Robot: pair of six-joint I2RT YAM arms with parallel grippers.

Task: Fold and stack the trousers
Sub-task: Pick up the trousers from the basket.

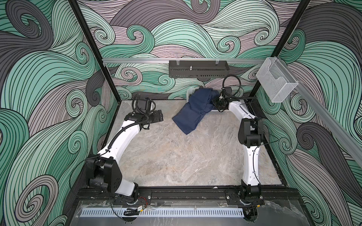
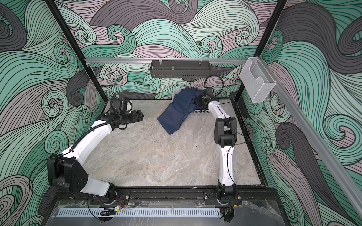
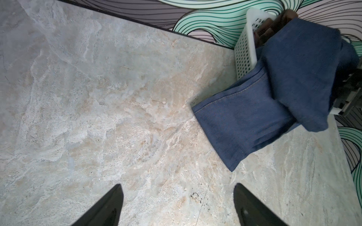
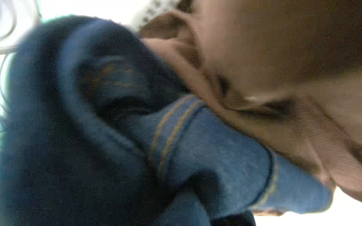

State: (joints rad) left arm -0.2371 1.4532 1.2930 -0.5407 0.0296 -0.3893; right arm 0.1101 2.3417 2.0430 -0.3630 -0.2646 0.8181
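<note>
Your left gripper (image 3: 177, 185) hangs above bare table. Its two black fingers (image 3: 109, 207) are spread wide with nothing between them. In both top views it sits toward the far left of the grey-beige marble-patterned tabletop (image 1: 176, 156), well apart from the cloth.

The dark blue denim trousers with tan-orange seam stitching (image 1: 193, 109) are at the far edge, right of centre. Their upper part is bunched over the rim of a white perforated plastic basket (image 3: 244, 54) that stands against the back wall. The legs spill out toward the near left, and their ends lie flat on the tabletop, one leg over the other (image 3: 244, 127).

Your right gripper (image 1: 216, 101) is pushed into the bunched denim at the basket's right side. Its fingertips are buried in cloth in both top views. The right wrist view is blurred: a denim fold with a double stitch line (image 4: 176, 127) fills most of it, touching a piece of brown cloth (image 4: 274, 49), probably another garment in the basket. No finger shows there, so you cannot tell whether those jaws are closed on the denim or merely resting against it.

The same brown cloth peeks over the basket's far rim in the left wrist view (image 3: 282, 19).
</note>
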